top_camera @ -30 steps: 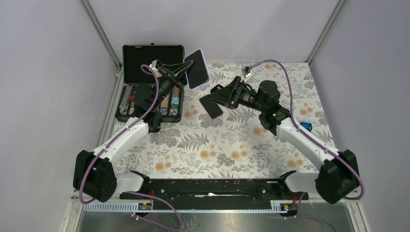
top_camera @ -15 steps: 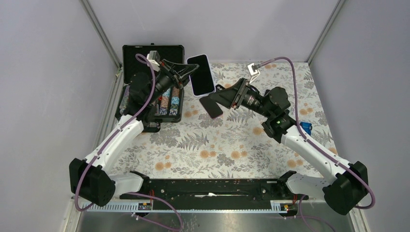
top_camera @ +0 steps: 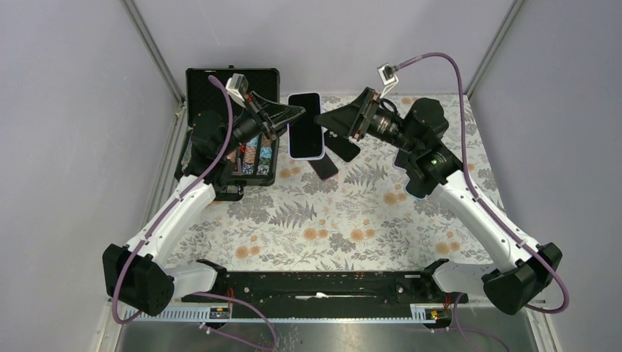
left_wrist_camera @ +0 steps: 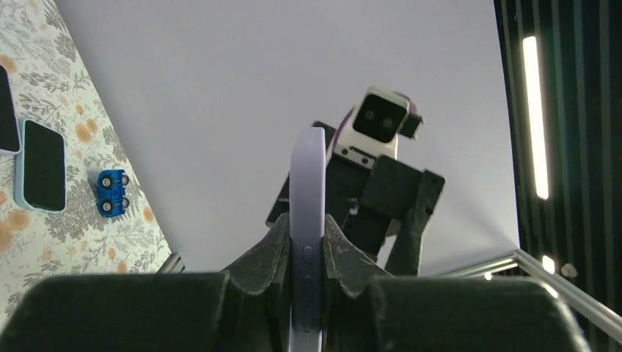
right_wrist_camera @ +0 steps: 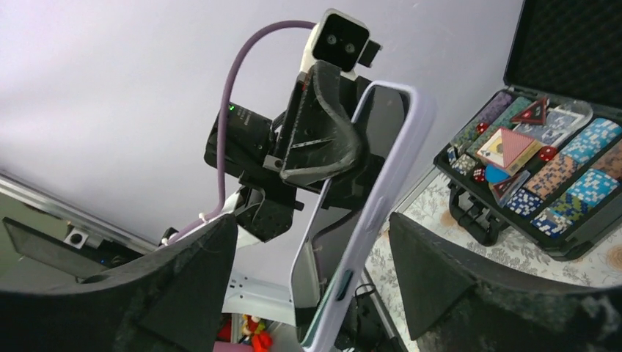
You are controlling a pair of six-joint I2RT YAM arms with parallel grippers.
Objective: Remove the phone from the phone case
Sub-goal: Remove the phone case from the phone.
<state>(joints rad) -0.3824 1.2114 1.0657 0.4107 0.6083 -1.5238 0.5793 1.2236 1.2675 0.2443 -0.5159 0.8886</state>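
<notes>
A change is noted. A second ago the phone (top_camera: 305, 125) was held tilted near the middle, by the open black carry case (top_camera: 220, 82). Now it has been turned and is held up between the two arms, above the table (top_camera: 330, 220), with its screen turned to the overhead camera.

It is clamped along its left edge by the left gripper (top_camera: 297, 111), whose fingers are closed tight on both faces of the lilac phone case (right_wrist_camera: 381, 205).

The right gripper (top_camera: 336, 126) has been raised from lower down to just beside the phone's right edge. Its jaws have been spread wide, and nothing is held between them.

A handover of effort is suggested. The phone is likely to be gripped by the right gripper and let go by the left. No separation has been made yet.

Much is left unclear. Only the thin side of the case is shown by the left wrist camera. In the right wrist view the lower end is cut off, and the back is never seen. Two dark slabs (top_camera: 323, 167) lie on the table partly under the right gripper, and it cannot be told whether they are phones or cases.
</notes>
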